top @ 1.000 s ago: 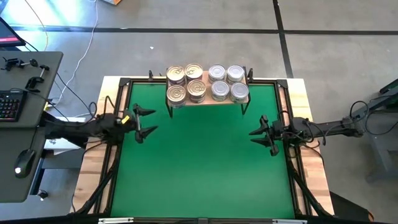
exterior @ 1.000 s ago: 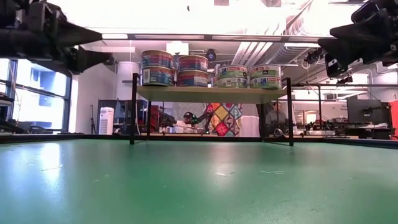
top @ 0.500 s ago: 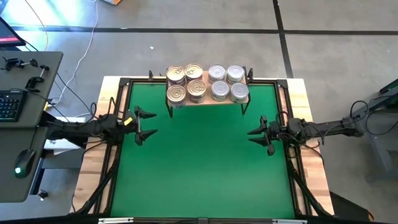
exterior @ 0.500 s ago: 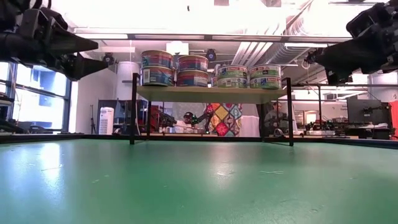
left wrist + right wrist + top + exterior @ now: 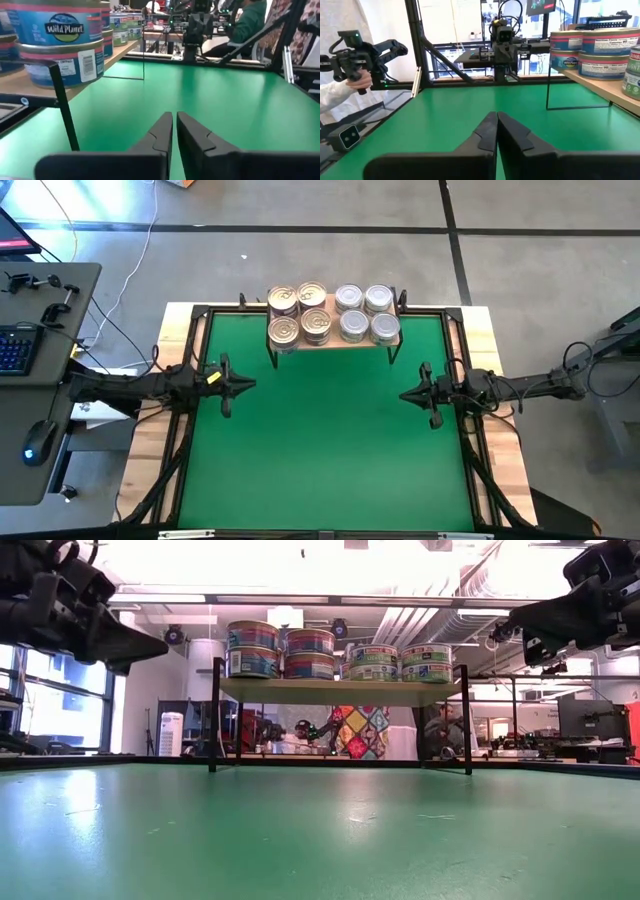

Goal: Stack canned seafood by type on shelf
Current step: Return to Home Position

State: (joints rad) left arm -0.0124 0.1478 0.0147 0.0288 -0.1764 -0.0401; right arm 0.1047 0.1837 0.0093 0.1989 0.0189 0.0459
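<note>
Concrete floor (image 5: 320, 240) with dark tape lines surrounds the green table (image 5: 330, 460), whose top is bare apart from the shelf (image 5: 340, 691), a light-wood board on thin black legs at the far edge, midway across. All the tins in view sit on that board: gold-lidded tins (image 5: 298, 313) grouped on the half toward the left arm, silver-lidded tins (image 5: 365, 313) on the half toward the right arm. The low view shows them stacked, blue labels on one side and green on the other, so the sorting looks finished. Both arms reach in from the table's side edges and hang above the green top. The left gripper (image 5: 248, 384) points inward just in front of the shelf's near left leg, and the right gripper (image 5: 403, 394) faces it, well apart across the table. Each wrist view shows its own fingers (image 5: 165, 131) pressed together with nothing between them. To park well, each arm should probably draw back along its own side, hold its height above the table, and avoid any swing toward the shelf. A knock on a leg could topple the stacks, and the left arm has less room there. Beyond the table, a person's sleeved hand (image 5: 355, 75) holds a black device, so the retreat should be slow.
</note>
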